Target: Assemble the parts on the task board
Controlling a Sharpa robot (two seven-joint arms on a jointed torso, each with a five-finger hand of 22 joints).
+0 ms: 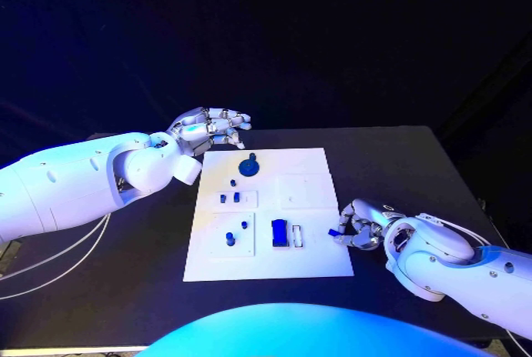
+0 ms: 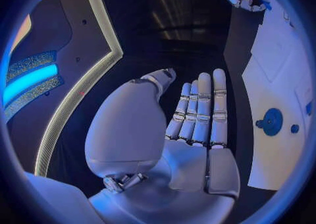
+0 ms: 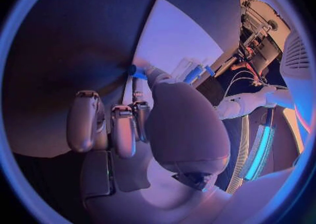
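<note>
1. A flat white rectangular task board lies in the middle of the black bench, its long sides running from twelve to six o'clock.

2. Small blue plastic parts sit on it: a round blue disc with a knob near the twelve o'clock end, two tiny blue pegs in a recess below it, two more blue pegs in a lower recess at about seven o'clock, and a blue rectangular block beside them.

3. Your right robot hand hovers at the board's four o'clock edge, pinching a small blue piece between its fingertips.

4. Your left robot hand hovers just off the board's eleven o'clock corner, fingers partly open, holding nothing.

5. Judging by looks, the parts are light, rigid and smooth, so likely to slip or flick away. Grip each across its flat or widest sides with gentle pressure.

6. The disc is probably best taken by its rim or knob.
</note>
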